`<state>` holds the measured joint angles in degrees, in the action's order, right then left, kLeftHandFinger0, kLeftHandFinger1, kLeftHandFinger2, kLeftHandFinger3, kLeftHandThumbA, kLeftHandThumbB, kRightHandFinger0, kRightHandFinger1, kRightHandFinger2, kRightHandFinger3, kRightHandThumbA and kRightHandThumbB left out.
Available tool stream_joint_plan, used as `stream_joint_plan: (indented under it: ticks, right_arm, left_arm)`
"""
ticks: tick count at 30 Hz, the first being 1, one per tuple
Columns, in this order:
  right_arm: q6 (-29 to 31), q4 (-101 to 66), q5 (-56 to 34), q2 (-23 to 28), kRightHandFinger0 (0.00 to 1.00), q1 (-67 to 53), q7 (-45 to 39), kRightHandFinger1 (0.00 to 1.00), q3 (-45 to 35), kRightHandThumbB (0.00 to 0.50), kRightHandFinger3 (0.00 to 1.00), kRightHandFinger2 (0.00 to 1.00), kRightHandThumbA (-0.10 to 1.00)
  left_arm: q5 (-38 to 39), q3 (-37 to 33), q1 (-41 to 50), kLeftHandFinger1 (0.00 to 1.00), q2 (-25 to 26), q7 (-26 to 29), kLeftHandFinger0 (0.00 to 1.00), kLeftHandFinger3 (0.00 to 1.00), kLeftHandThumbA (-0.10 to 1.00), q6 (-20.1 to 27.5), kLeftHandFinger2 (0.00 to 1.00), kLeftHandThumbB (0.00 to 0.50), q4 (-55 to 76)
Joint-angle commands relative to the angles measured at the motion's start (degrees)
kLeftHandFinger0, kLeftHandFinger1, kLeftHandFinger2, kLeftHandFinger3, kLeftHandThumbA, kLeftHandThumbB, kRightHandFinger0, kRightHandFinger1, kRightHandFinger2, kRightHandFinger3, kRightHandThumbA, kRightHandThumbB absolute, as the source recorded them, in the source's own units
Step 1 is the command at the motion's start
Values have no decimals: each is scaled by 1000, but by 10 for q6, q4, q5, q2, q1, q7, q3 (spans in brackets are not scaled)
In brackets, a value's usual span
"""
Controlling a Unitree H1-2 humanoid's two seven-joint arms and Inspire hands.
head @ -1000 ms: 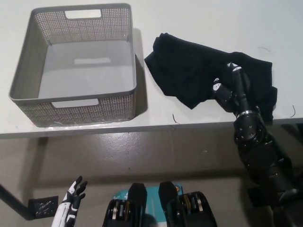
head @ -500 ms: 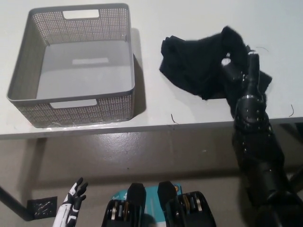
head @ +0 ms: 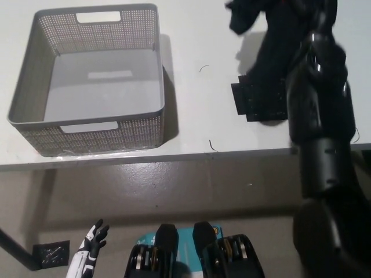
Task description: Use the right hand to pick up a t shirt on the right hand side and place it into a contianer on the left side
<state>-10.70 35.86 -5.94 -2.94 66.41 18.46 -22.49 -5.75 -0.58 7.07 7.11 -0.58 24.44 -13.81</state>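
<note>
The black right hand (head: 301,8), gripping the black t-shirt (head: 269,63), has lifted it off the tabletop (head: 197,87). The grey basket (head: 35,81) waits empty; the white left hand (head: 90,243) rests low, fingers apart.

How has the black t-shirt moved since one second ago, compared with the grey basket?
Yes. The black t-shirt has been lifted by the right hand, toward the picture's top; the grey basket stayed put.
</note>
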Motion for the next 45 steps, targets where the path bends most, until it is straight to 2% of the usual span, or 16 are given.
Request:
stream_joint_plan:
  ticks: [1, 2, 8, 9, 11, 13, 20, 27, 30, 34, 35, 40, 41, 42, 44, 45]
  right_arm:
    - [-35, -37, -33, -9, 0, 61, -6, 107, 15, 88, 524, 518, -100]
    - [-35, -33, -34, -14, 0, 64, -6, 114, 19, 97, 536, 531, -100]
    - [-14, 25, -40, -41, 0, 91, -6, 96, 36, 110, 564, 525, -100]
    - [0, 50, -39, -52, 0, 102, -11, 107, 44, 104, 559, 539, -100]
    - [9, 66, -41, -58, 0, 109, -11, 101, 47, 108, 552, 532, -100]
    - [28, 97, -33, -74, 0, 117, -15, 85, 62, 112, 520, 523, -100]
    - [58, 142, -34, -128, 0, 121, -25, 1, 88, 118, 493, 489, -100]
    - [89, 211, -29, -175, 0, 138, -24, 0, 110, 131, 471, 449, -100]
    - [98, 236, -19, -185, 0, 142, -16, 0, 122, 134, 467, 483, -100]
    - [105, 266, -9, -187, 0, 149, 7, 0, 135, 125, 444, 440, -100]
    - [106, 280, -18, -188, 0, 151, 21, 0, 150, 91, 481, 471, -100]
    - [113, 295, 1, -187, 0, 150, 49, 26, 155, 95, 557, 545, -100]
    - [120, 298, 6, -187, 0, 148, 53, 5, 159, 103, 555, 505, -100]
    - [130, 304, 11, -186, 55, 148, 58, 88, 163, 159, 579, 508, -100]
    - [127, 313, 35, -181, 2, 149, 69, 4, 184, 170, 442, 352, -100]
    - [101, 292, 8, -175, 305, 139, -22, 339, 183, 382, 1000, 1000, 342]
  left_arm:
    - [-17, -11, -2, 992, 8, -7, 1000, 1000, 1000, -7, 964, 328, 12]
    - [-23, -14, -1, 998, 8, -7, 1000, 1000, 1000, -7, 976, 308, 14]
    - [-23, -21, 0, 997, 4, -5, 1000, 1000, 1000, -11, 976, 313, 16]
    - [-18, -24, -4, 1000, 2, -7, 1000, 1000, 1000, -2, 986, 350, 11]
    - [-11, -27, -6, 1000, 1, -10, 1000, 1000, 1000, -9, 992, 354, 14]
    - [-11, -32, -8, 995, -5, -7, 1000, 1000, 988, 0, 969, 304, 10]
    - [-22, -45, -10, 946, -18, -2, 980, 1000, 971, 11, 939, 286, 0]
    - [-21, -54, -13, 946, -21, -5, 998, 1000, 973, 11, 934, 305, -3]
    - [-22, -57, -12, 924, -25, -1, 970, 1000, 953, 9, 913, 306, -2]
    - [-26, -59, -8, 925, -23, -2, 975, 1000, 964, 12, 913, 300, 1]
    - [-28, -60, -9, 922, -25, 0, 962, 1000, 966, 11, 906, 310, 0]
    - [-31, -63, -9, 923, -25, -1, 968, 1000, 974, 10, 909, 305, 2]
    - [-32, -63, -8, 914, -26, 0, 962, 1000, 964, 10, 902, 290, 4]
    - [-32, -63, -8, 904, -26, 0, 955, 1000, 951, 11, 894, 283, 5]
    - [-29, -64, -9, 903, -25, -2, 955, 1000, 937, 13, 890, 279, 4]
    - [-27, -65, -7, 910, -25, -5, 965, 1000, 933, 11, 896, 281, 8]
